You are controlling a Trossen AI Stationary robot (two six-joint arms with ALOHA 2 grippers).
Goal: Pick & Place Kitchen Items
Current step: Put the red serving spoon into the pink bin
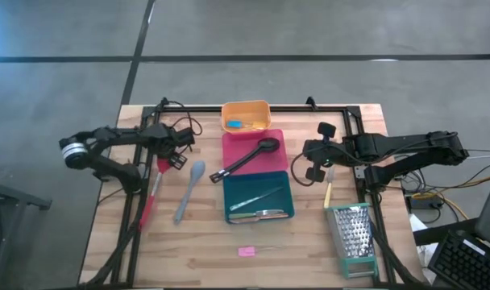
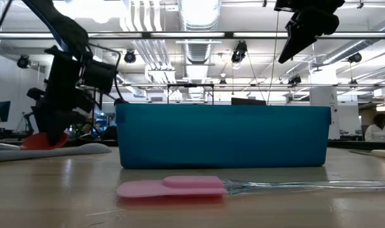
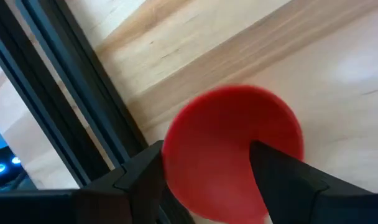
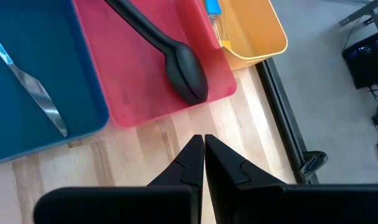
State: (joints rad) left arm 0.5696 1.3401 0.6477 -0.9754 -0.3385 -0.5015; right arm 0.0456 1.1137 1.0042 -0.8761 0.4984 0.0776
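**Wooden table, three trays in a column, left gripper at the red spatula**

Wooden table fills my overhead feed, edged by a black frame, with grey floor around it; my low feed looks across it into a lit hall with a person seated far off at the right.

Going down in size: the left arm reaches in from the left edge and the right arm from the right; a teal tray sits at centre with metal tongs lying in it; a pink tray touches its far side, a black spoon lying across it with the handle end overhanging toward the left; an orange tray sits beyond that, holding a small blue piece; a metal box grater lies near the right front corner.

Red spatula lies along the left side, a grey spoon just beside it; a yellow-handled knife lies right of the teal tray; a pink piece rests near the front edge.

I see the left gripper low over the spatula's red head, fingers apart, one on each side of it; whether they touch it I cannot tell. Right gripper hangs above bare wood beside the pink tray, its fingers pressed together on nothing.
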